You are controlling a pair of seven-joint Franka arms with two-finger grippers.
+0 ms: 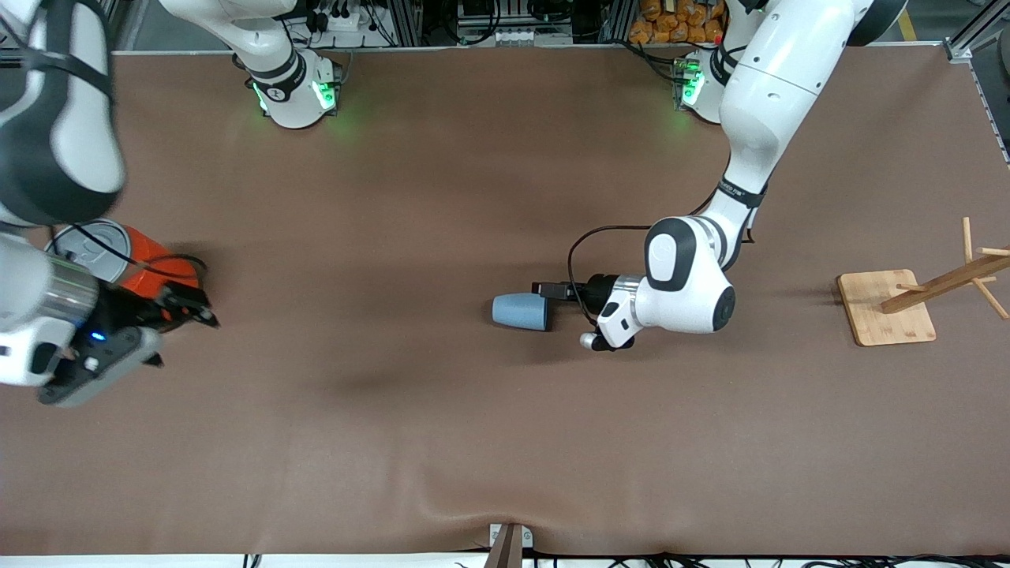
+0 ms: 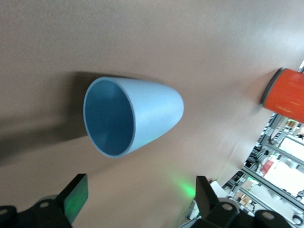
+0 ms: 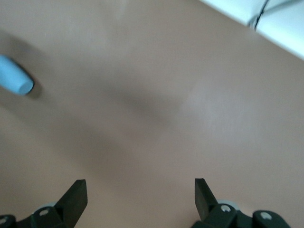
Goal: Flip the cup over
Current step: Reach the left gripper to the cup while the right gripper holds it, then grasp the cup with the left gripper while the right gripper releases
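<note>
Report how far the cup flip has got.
Done: nothing yet; the cup lies on its side on the table. In hand: the left gripper, open, is lined up at the cup's mouth without holding it. The right gripper is moving, open, high above the table. Left: grasp, upright, release.

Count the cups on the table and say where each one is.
1. The cup, light blue, lies on its side near the middle of the table, its mouth facing the open left claw right beside it. None shows elsewhere, though the arms hide some of the table.
</note>
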